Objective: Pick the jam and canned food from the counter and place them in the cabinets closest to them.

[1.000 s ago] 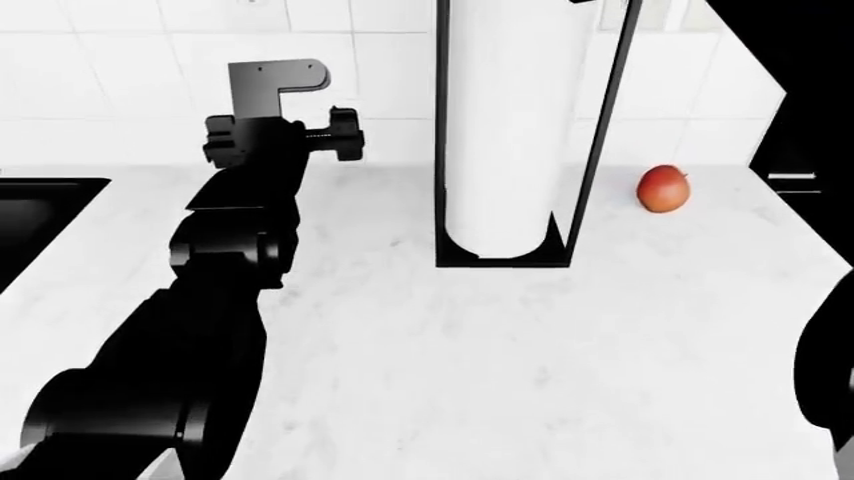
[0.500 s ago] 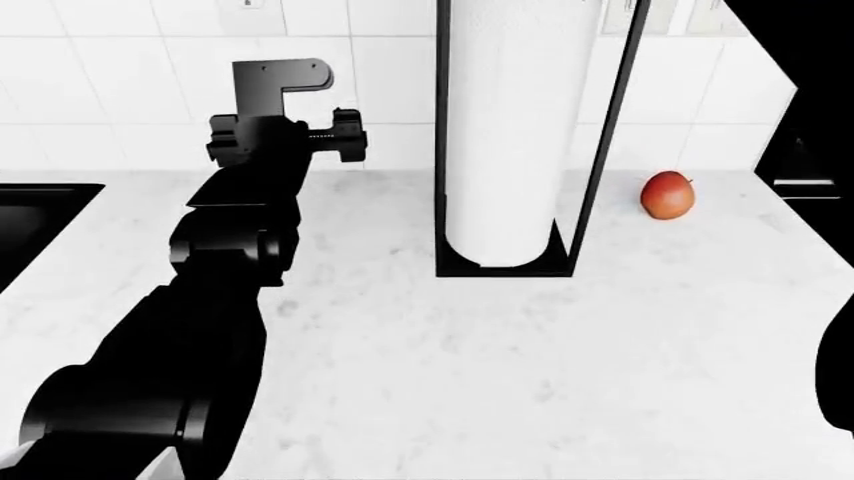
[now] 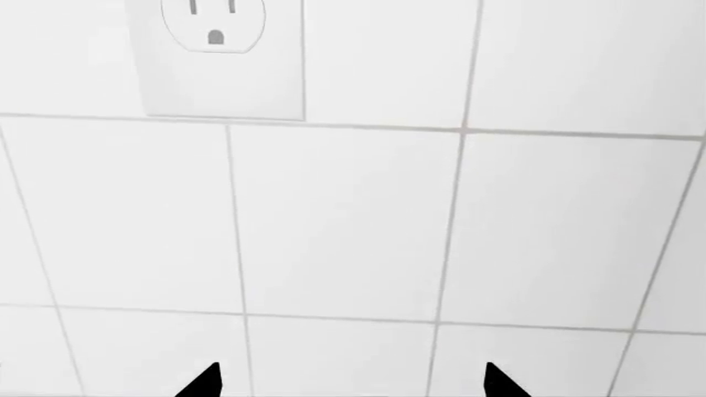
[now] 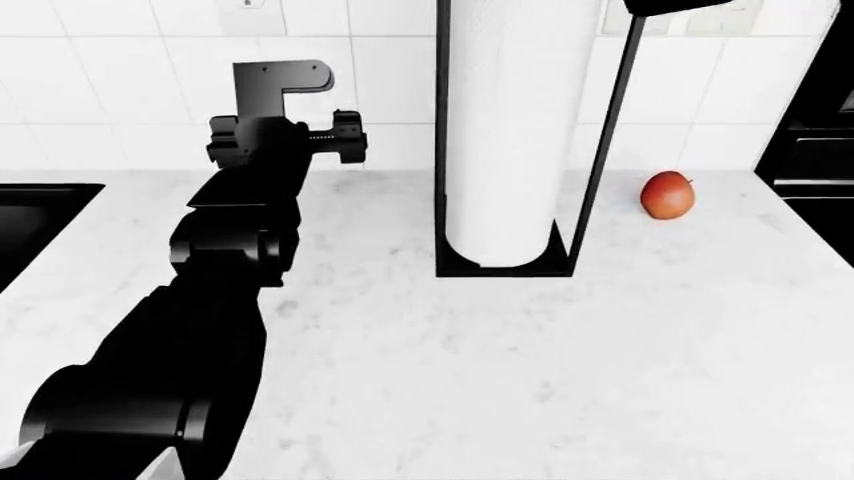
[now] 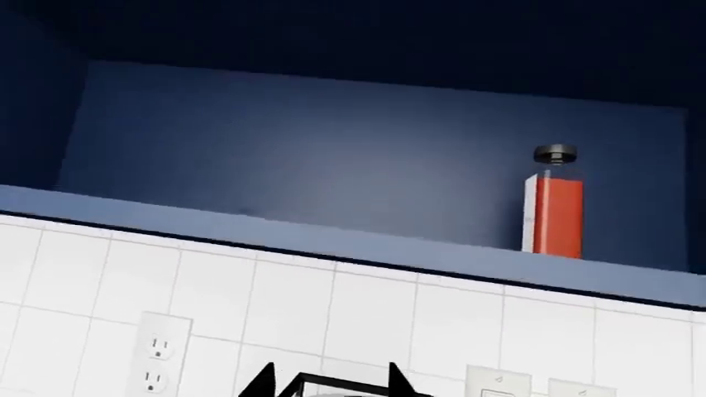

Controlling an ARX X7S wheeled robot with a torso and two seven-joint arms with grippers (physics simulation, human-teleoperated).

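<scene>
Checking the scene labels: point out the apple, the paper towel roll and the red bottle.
apple [image 4: 665,193], head view, middle of its red skin.
paper towel roll [image 4: 501,130], head view, white side.
red bottle [image 5: 553,211], right wrist view, red body below the black cap.

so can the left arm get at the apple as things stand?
Probably not directly. The left pincer sits raised by the tiled wall, and the paper towel holder stands on the counter between it and the apple. It would have to go around.

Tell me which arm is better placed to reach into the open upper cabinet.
Probably the right. The right gripper points up at the cabinet holding a red bottle; the left gripper faces wall tiles beside an outlet.
</scene>
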